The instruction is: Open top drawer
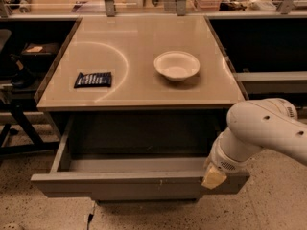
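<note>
i can't read the print on the dark packet (93, 79). the plain grey top drawer (120, 183) stands pulled out under the tabletop (139, 92). my gripper (214, 177) sits at its front's right end; its grip i can't tell.

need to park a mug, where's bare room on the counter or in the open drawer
The counter is bare across its back half, and between the dark packet and the white bowl. The top drawer shows a bare floor at left and middle. Its right end is crowded: the gripper sits at the drawer front there.
</note>
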Available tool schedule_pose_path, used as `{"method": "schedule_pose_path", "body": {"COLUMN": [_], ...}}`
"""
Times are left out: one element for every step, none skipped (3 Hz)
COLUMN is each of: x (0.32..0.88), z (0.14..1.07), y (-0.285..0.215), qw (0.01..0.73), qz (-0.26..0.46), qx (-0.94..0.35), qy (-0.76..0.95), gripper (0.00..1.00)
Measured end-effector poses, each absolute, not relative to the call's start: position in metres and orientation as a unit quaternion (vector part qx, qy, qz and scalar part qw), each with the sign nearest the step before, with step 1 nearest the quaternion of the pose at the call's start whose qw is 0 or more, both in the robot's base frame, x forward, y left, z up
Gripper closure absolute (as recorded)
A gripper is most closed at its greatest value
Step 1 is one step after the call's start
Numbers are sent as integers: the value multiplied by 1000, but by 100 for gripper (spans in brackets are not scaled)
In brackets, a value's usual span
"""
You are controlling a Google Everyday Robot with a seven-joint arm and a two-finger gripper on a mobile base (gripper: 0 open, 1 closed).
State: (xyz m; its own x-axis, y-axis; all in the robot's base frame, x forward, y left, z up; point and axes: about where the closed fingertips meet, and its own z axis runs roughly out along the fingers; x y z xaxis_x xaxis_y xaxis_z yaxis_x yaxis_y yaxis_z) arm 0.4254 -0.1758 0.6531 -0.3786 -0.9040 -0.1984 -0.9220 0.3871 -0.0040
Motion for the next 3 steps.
{"method": "schedule_pose_path", "body": {"x": [414,402,402], "z": [653,653,653], "y": [-176,-178,-176], "qw": [79,72,72], "qz": [51,49,49], "qx": [-547,-541,-541], "qy": [832,836,836], "gripper": [100,100,100]}}
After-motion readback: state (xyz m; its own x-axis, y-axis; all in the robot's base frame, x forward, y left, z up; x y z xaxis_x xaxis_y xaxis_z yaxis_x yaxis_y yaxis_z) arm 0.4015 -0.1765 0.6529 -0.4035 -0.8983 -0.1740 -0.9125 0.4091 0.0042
